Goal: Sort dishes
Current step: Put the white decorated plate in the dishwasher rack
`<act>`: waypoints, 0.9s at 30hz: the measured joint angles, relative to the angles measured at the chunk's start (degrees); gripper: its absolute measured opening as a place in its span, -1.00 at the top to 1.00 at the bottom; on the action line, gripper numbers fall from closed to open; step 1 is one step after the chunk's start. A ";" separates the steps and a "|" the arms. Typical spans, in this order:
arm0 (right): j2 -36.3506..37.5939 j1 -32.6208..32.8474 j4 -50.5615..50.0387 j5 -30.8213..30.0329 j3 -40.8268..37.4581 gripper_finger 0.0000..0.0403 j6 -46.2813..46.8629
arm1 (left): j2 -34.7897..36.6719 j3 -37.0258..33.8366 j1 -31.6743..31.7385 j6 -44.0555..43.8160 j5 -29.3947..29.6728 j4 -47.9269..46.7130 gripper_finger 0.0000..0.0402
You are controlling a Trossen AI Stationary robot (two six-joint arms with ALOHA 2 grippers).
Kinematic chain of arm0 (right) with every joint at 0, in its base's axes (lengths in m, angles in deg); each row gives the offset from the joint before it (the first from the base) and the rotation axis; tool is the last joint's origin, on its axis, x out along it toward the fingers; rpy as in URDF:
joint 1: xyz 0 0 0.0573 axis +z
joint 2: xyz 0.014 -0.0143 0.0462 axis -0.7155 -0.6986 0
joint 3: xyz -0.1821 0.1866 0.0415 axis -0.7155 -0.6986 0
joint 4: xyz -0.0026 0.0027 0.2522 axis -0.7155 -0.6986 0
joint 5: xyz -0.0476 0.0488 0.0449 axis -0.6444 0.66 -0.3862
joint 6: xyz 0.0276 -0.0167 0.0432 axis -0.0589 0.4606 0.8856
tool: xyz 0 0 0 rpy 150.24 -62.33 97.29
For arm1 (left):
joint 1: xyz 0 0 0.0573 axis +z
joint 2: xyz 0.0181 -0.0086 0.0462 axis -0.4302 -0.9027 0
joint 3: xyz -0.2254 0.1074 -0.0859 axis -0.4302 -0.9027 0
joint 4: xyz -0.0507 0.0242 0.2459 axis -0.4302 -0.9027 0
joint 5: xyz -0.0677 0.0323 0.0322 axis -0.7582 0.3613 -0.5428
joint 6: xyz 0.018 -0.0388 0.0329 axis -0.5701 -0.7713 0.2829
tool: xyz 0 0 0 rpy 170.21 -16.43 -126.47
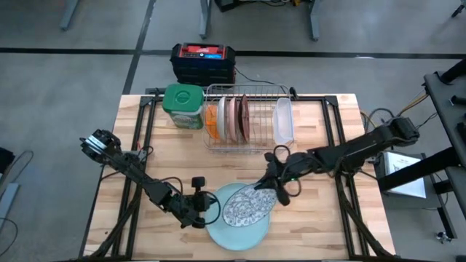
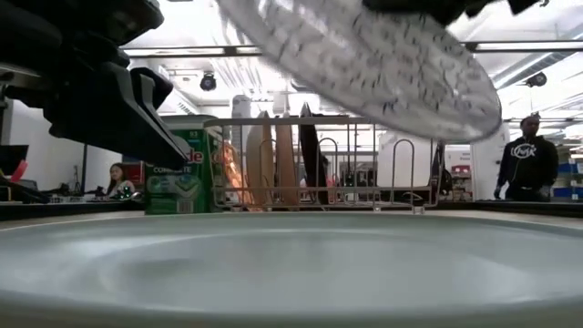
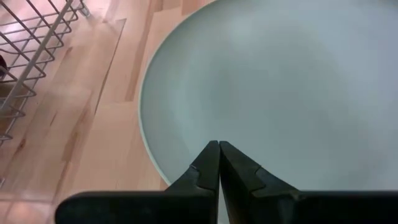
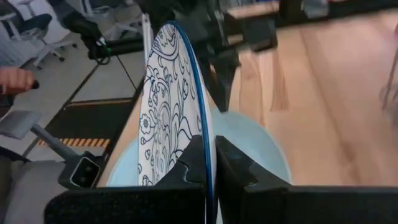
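Light blue plate [image 2: 291, 264] beneath right gripper's [image 1: 271, 182] tilted patterned plate [image 1: 247, 205].

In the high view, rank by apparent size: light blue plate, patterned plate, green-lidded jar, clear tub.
1. Light blue plate, partly covered.
2. Patterned plate, held above it, so nearer the camera.
3. Green-lidded jar.
4. Clear tub.

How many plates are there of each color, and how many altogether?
Orange plate, in the rack: 1
Pink plate, in the rack: 1
Dark red plate, in the rack: 1
Patterned grey plate, held by the right end effector: 1
Light blue plate, on the table: 1
White plate, in the rack: 1
Total: 6
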State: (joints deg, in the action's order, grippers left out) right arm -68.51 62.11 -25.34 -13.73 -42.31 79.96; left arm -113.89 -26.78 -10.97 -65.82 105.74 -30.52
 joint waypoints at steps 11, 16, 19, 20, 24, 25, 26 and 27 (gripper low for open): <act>13.93 -2.60 -23.15 -3.21 13.25 1.00 -25.99 | 2.83 0.00 0.00 0.46 0.04 -0.46 1.00; 14.15 -6.97 -38.00 -4.36 26.54 1.00 -36.21 | 6.76 0.00 -0.23 2.24 0.04 -1.74 1.00; 13.17 -10.51 -46.80 -4.26 34.47 1.00 -43.22 | 9.53 0.00 -0.26 3.17 0.07 -3.46 1.00; 12.69 -11.76 -49.55 -4.15 36.90 1.00 -45.74 | 10.40 0.00 -0.26 3.24 0.06 -4.43 1.00; 9.82 -16.98 -58.93 -3.44 45.05 1.00 -53.07 | 13.89 0.01 -0.26 3.32 0.29 -8.46 1.00; 9.14 -18.11 -60.93 -3.50 46.59 1.00 -55.88 | 14.65 0.02 -0.26 3.32 0.87 -9.61 1.00; 8.57 -19.17 -62.60 -3.62 47.75 1.00 -59.07 | 15.34 0.02 -0.26 3.55 1.52 -10.60 1.00; 8.02 -20.06 -63.95 -3.81 48.68 1.00 -62.28 | 16.08 0.02 -0.26 3.93 2.20 -11.42 1.00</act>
State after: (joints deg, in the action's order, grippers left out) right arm -60.49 42.06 -89.28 -17.54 6.37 17.68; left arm -97.81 -26.76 -11.23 -61.89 107.94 -41.94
